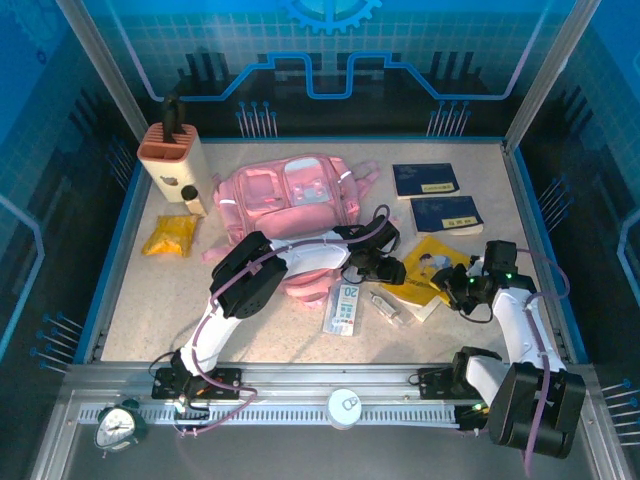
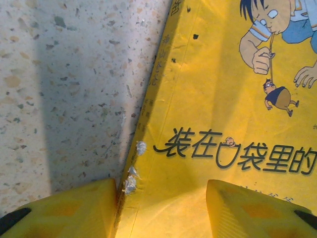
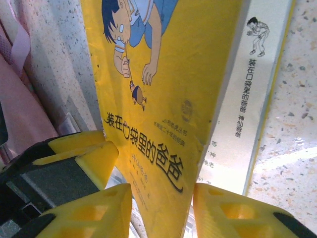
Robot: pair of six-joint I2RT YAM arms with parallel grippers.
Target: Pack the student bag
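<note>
**Both grippers at the yellow book, bag just behind**

A speckled table (image 1: 290,342) sits inside blue walls. The right gripper (image 1: 462,290) has its jaws partly closed to either side of the near edge of a yellow book (image 1: 430,262); whether they pinch it I cannot tell. The left gripper (image 1: 385,268) stands half open and empty, one finger over the table just beside the book's spine, the other over the cover. Just beyond and left of the left gripper lies the pink bag (image 1: 290,195). Its pockets are zipped, its contents are hidden, and the left arm covers its near side. Farther left, a tan block (image 1: 168,152) holds a dark handle, the rest sunk inside.
</note>
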